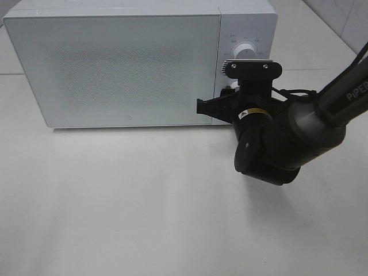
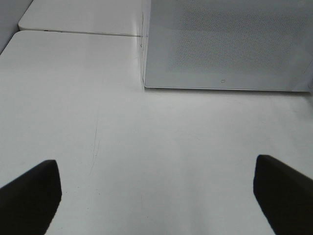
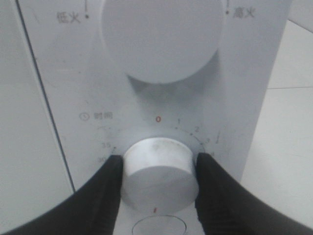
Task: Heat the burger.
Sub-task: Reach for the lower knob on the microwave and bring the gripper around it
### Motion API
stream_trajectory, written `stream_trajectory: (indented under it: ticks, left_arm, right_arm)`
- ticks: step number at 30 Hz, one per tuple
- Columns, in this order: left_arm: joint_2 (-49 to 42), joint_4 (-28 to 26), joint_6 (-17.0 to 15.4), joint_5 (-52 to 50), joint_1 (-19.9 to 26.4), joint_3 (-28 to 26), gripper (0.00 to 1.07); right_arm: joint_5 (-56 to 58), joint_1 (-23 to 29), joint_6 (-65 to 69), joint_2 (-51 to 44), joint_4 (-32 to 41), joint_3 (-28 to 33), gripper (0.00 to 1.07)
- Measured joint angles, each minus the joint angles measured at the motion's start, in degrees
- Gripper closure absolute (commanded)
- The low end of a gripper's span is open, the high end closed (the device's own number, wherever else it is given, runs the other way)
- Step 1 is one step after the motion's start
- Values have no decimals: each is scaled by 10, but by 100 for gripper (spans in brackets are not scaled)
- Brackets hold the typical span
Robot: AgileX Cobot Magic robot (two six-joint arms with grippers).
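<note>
1. The right tool (image 3: 160,165) is pinching the smooth, stiff timer knob (image 3: 157,177) by its sides; the left tool (image 2: 156,169) is hanging open.
2. The microwave (image 1: 115,63) is sitting with its door closed.
3. The burger is not showing, probably inside; likely soft and light, wanting gentle holding by its sides.

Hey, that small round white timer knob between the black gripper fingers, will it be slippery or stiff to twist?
The small round white timer knob looks smooth and ungrooved, so the black fingers of the right gripper on its sides may slip. Short and stubby, it should feel rigid. The numbered ticks around it suggest it turns rather than pushes in.
</note>
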Motion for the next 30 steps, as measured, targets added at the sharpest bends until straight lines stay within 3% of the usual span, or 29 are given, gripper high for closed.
stream_trajectory:
  ticks: [15, 30]
  left_arm:
    - [0, 0, 0, 0, 0, 0, 6]
    - [0, 0, 0, 0, 0, 0, 6]
  right_arm:
    - [-10, 0, 99, 4, -17, 3, 107]
    - [-17, -2, 538, 4, -39, 10, 107]
